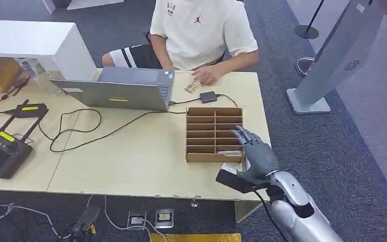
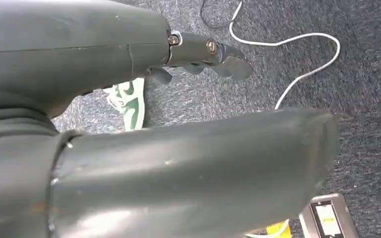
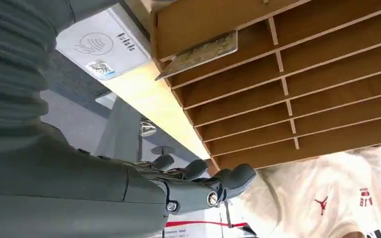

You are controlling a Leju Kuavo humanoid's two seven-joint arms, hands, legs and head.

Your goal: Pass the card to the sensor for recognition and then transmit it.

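Fingers of the right hand [image 1: 256, 151] hang spread and empty over the card [image 1: 229, 152]; it should lower beside it and pinch the protruding edge.

Matt pale wood is seen in the table [image 1: 131, 156] and the brown slotted card rack [image 1: 214, 132]; smooth white plastic in the sensor [image 3: 101, 44]; rough grey carpet on the floor [image 2: 297, 64]; soft cream cloth in the person's shirt [image 1: 201, 30]

Probably an office: carpet floor [image 1: 332, 151], desk [image 1: 131, 156], laptop [image 1: 126, 91], cables.
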